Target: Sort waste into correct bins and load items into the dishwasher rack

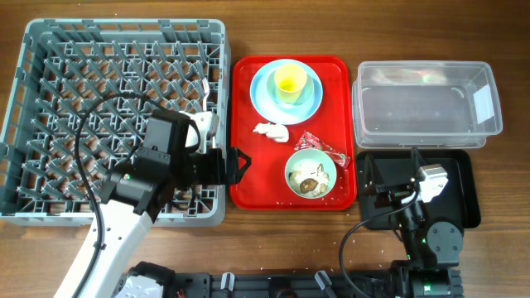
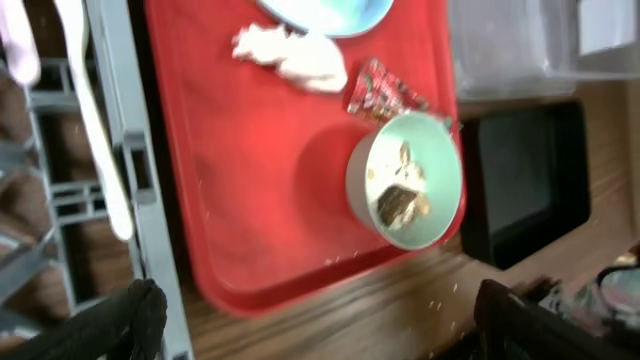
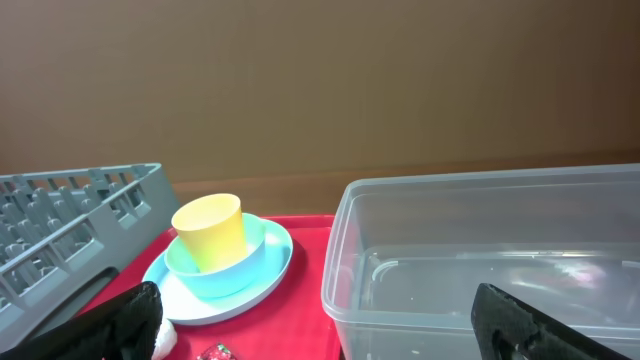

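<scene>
1. Read the overhead view as a clock, with 12 at the far edge of the table. The dishwasher rack (image 1: 33, 50) fills the 9 o'clock side. A piece of white cutlery (image 1: 204, 124) lies inside it, at its 3 o'clock edge.
2. The left gripper (image 1: 242, 164) hovers where the rack's 4 o'clock corner meets the flat red tray (image 1: 248, 186). Its fingers are spread wide and grasp nothing.
3. At 12 o'clock on the red tray, the light blue plate (image 1: 259, 99) carries the light blue bowl (image 3: 240, 268), and the yellow cup (image 1: 290, 80) stands upright in that bowl.
4. The white tissue (image 1: 271, 130) lies near the tray's centre. The red wrapper (image 1: 319, 145) is at its 4 o'clock.
5. The pale green bowl (image 1: 290, 174) stands at 5 o'clock on the tray, just beside the wrapper, with food scraps (image 1: 313, 182) inside.
6. The clear tub (image 1: 426, 124) is at 2 o'clock on the table. The black tray (image 1: 464, 199) is at 4 o'clock.
7. The right gripper (image 3: 315, 300) is over the black tray, released and empty.
</scene>
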Tool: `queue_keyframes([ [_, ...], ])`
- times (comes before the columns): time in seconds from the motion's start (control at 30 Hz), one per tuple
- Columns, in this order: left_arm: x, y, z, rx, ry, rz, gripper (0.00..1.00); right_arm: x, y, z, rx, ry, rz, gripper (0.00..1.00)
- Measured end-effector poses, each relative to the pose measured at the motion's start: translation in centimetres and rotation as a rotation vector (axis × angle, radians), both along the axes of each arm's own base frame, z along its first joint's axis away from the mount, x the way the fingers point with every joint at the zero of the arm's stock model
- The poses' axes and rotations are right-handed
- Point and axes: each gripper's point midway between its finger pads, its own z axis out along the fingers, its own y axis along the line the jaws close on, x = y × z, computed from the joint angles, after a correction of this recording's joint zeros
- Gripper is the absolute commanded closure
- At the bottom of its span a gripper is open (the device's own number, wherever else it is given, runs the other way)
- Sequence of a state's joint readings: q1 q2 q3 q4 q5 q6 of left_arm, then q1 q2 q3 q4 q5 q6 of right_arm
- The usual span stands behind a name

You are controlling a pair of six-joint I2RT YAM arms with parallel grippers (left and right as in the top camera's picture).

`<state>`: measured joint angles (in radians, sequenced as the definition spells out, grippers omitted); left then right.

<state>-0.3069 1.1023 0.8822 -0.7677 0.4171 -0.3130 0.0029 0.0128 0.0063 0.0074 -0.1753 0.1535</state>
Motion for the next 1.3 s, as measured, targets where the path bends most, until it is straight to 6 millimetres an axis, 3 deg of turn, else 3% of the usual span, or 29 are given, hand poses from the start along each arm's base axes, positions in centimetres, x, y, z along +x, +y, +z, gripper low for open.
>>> queue_keyframes([
  [0.1, 1.0, 0.4, 0.8, -0.036, -0.004, 0.069, 0.00, 0.0, 0.0, 0.0, 0.000, 0.000, 0.000, 0.00],
  [0.17, 2.0, 1.2, 2.5, -0.055, -0.014, 0.127, 0.00, 0.0, 0.0, 0.0, 0.000, 0.000, 0.000, 0.00],
  [0.3, 3.9, 3.4, 9.1, -0.102, -0.126, 0.227, 0.00, 0.0, 0.0, 0.0, 0.000, 0.000, 0.000, 0.00],
  [0.37, 3.8, 4.2, 10.9, -0.115, -0.175, 0.252, 0.00, 0.0, 0.0, 0.0, 0.000, 0.000, 0.000, 0.00],
  [0.5, 3.4, 4.3, 11.3, -0.118, -0.185, 0.256, 0.00, 0.0, 0.0, 0.0, 0.012, 0.002, 0.000, 0.00],
  [0.7, 3.4, 4.3, 11.2, -0.118, -0.185, 0.256, 0.00, -0.2, 0.8, 0.6, 0.169, 0.016, 0.047, 0.00],
  [0.8, 3.4, 4.3, 11.2, -0.118, -0.185, 0.256, 0.00, -0.9, 1.3, 2.7, 0.201, 0.020, 0.078, 0.00],
  [0.87, 3.4, 4.3, 11.2, -0.118, -0.183, 0.256, 0.00, -1.8, 1.4, 6.6, 0.210, 0.012, 0.088, 0.00],
  [1.0, 3.4, 4.3, 11.2, -0.118, -0.180, 0.258, 0.00, -2.6, 2.0, 12.0, 0.167, 0.167, 0.108, 0.00],
  [1.1, 3.4, 4.3, 11.1, -0.118, -0.177, 0.259, 0.00, -2.5, 2.7, 13.1, 0.124, 0.465, 0.142, 0.00],
  [1.23, 3.5, 4.3, 11.1, -0.120, -0.175, 0.261, 0.00, -0.5, 4.0, 15.4, 0.169, 0.711, 0.202, 0.00],
  [1.3, 3.5, 4.3, 11.1, -0.119, -0.174, 0.262, 0.00, 0.6, 5.7, 15.7, 0.244, 0.788, 0.296, 0.16],
])
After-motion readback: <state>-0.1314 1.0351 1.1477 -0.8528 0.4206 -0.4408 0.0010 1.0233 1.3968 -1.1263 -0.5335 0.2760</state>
